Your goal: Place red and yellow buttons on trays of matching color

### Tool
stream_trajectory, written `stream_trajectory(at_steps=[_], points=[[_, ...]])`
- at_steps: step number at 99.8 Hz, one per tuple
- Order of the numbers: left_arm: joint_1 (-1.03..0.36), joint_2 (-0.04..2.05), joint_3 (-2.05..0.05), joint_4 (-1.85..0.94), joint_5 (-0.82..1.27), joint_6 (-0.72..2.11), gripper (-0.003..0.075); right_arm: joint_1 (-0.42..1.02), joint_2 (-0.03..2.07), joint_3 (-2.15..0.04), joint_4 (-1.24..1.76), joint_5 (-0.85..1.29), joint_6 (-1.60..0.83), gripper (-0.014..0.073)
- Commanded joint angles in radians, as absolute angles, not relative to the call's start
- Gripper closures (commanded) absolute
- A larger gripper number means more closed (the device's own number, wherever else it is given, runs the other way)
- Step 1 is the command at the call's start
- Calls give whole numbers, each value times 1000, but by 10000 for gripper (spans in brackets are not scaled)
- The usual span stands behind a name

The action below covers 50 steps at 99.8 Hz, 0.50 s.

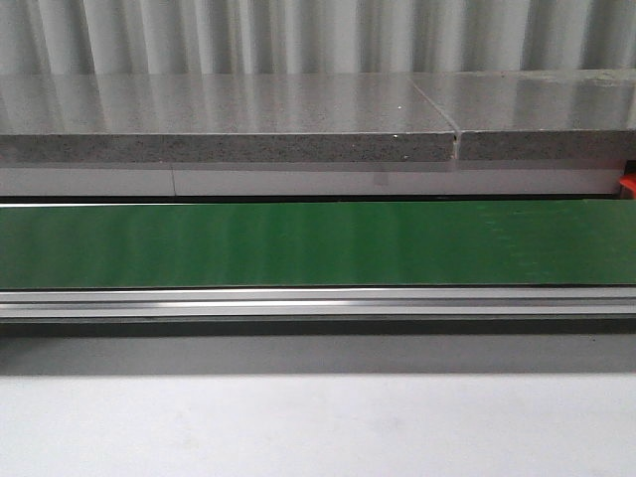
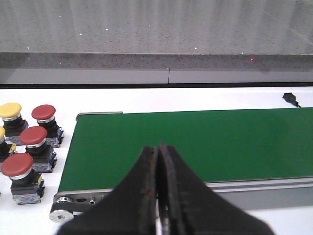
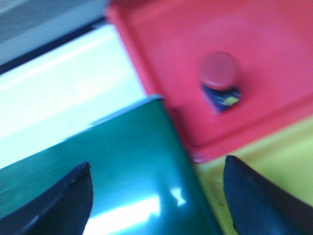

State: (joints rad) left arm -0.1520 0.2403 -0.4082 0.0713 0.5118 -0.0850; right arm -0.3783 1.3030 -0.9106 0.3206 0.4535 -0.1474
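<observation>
Red tray holds one red button; belt bare.
Risk: right gripper spread wide w/ blurred view, left gripper pinched empty — may mis-time next pick.

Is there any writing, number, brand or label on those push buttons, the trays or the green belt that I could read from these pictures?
None can be read.
Red and yellow push buttons: no print shows on caps or bases.
Red button in the red tray: a small yellow mark on its dark base, too blurred to read.
Green conveyor belt, yellow tray and grey counter: plain, no lettering.
</observation>
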Motion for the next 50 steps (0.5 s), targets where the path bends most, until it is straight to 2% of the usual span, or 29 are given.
stream_trajectory(at_steps=[1, 25, 50], points=[[-160, 250, -436, 63, 436, -88, 741, -306, 1226, -936, 332, 398, -213, 34], [-160, 250, -436, 63, 436, -88, 741, -126, 1094, -936, 332, 438, -305, 34], [-160, 250, -436, 63, 436, -88, 741, -63, 980, -936, 331, 556, -347, 34]])
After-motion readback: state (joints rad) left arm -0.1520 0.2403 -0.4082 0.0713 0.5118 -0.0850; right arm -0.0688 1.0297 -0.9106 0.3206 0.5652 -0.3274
